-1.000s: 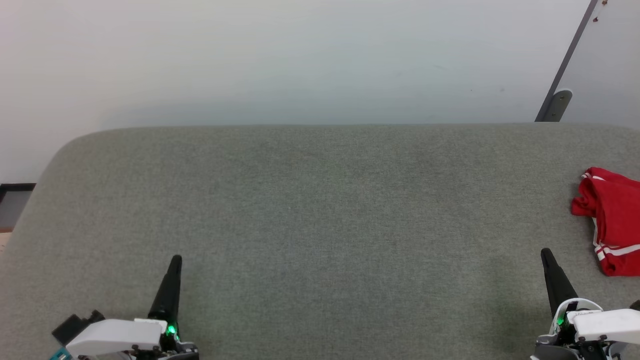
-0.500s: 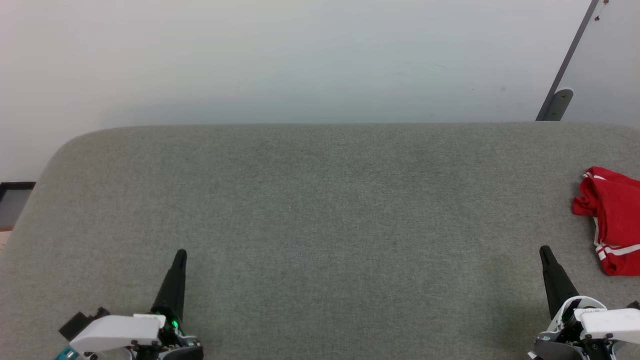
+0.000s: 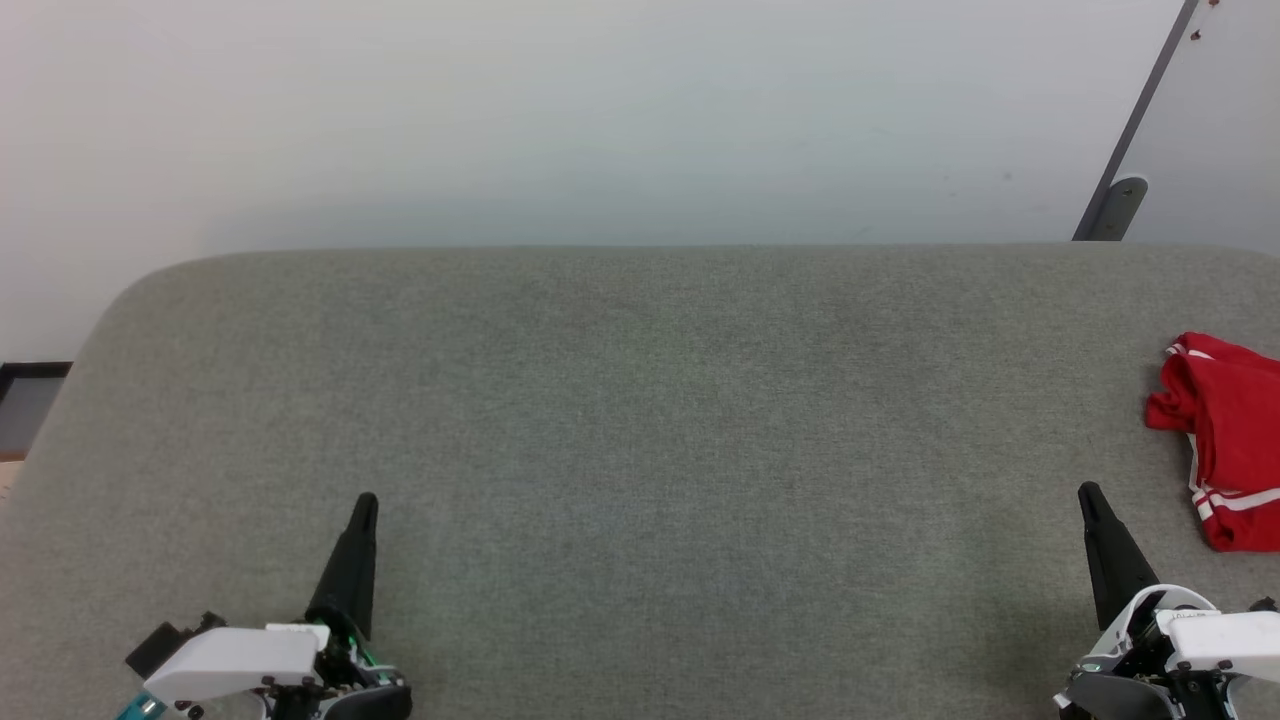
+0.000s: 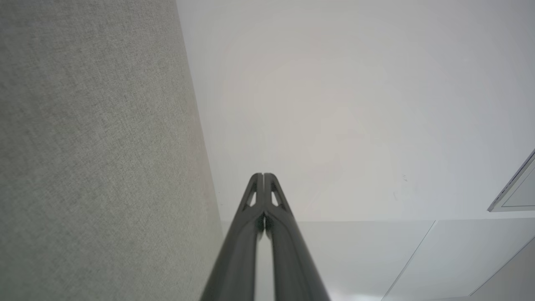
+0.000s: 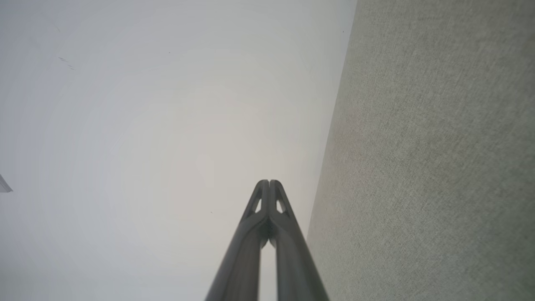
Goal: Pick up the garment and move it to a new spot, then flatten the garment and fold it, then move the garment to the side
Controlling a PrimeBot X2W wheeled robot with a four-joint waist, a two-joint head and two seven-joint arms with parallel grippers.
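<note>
The garment [image 3: 1225,440] is seen at the right edge of the head view, a little below mid-height, bunched into a red heap and cut off by the frame. White-and-red striped trim is visible at its upper left corner and along its lower part. It lies on a grey fabric surface [image 3: 640,400] that spans the lower two thirds of the frame, with a pale wall [image 3: 600,120] above.

The right gripper [image 3: 1088,490] is found at the lower right, its tip near the garment's lower left but apart from it. The left gripper [image 3: 366,498] is placed at the lower left, well apart from the garment.

In the left wrist view the left gripper [image 4: 263,175] is shown with fingers pressed together and nothing pinched. The same is shown of the right gripper [image 5: 269,182] in the right wrist view.
</note>
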